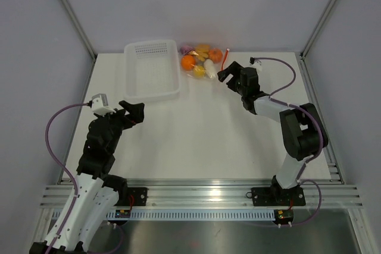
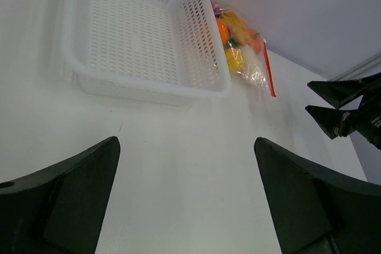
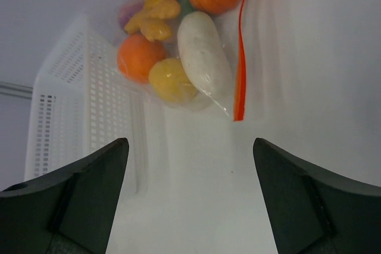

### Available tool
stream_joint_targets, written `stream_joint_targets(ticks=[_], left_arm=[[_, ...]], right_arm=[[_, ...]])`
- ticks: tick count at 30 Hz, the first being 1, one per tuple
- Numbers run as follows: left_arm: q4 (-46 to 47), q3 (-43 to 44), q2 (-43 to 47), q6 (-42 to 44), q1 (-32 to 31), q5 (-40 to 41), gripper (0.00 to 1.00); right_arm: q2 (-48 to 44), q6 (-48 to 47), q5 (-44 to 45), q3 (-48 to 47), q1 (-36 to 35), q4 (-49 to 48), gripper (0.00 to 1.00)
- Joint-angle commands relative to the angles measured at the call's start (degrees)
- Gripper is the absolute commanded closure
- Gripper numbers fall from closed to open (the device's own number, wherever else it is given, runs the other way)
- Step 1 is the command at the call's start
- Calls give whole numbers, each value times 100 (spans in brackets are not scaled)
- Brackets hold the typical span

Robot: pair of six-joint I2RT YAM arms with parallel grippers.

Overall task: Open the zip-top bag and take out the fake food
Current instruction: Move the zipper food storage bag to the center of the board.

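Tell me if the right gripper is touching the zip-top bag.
Apart. The right wrist view shows bare table between the open right gripper and the zip-top bag's near edge.

Both arms are mostly black with white shells: the left arm [image 1: 98, 141] on its near link, the right arm [image 1: 297, 132] on forearm and lower link. A lilac cable [image 1: 47, 138] loops beside each. The left gripper [image 1: 132, 113] and right gripper [image 1: 227, 73] have matte black, wedge-shaped fingers [image 2: 71, 188]. Black base plates [image 1: 271, 194] carry small orange tags.
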State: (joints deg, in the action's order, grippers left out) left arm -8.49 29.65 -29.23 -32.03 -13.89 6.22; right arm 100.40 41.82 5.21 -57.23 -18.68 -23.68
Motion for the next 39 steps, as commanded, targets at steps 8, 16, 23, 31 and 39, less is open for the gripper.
stream_joint_targets(ticks=[8, 16, 23, 31, 39], left_arm=[[146, 199, 5, -75, -8, -15, 1], [111, 199, 14, -75, -8, 2, 1], [137, 199, -30, -66, -8, -7, 1], [137, 199, -38, -66, -8, -15, 1], [251, 182, -161, -93, -8, -243, 1]], right_arm=[[1596, 985, 76, -1272, 119, -857, 10], [2220, 1548, 130, -1308, 119, -1446, 12], [2511, 1557, 68, -1607, 119, -1455, 52], [2248, 1339, -116, -1449, 119, -1605, 100], [1045, 687, -389, -615, 101, -1298, 100]])
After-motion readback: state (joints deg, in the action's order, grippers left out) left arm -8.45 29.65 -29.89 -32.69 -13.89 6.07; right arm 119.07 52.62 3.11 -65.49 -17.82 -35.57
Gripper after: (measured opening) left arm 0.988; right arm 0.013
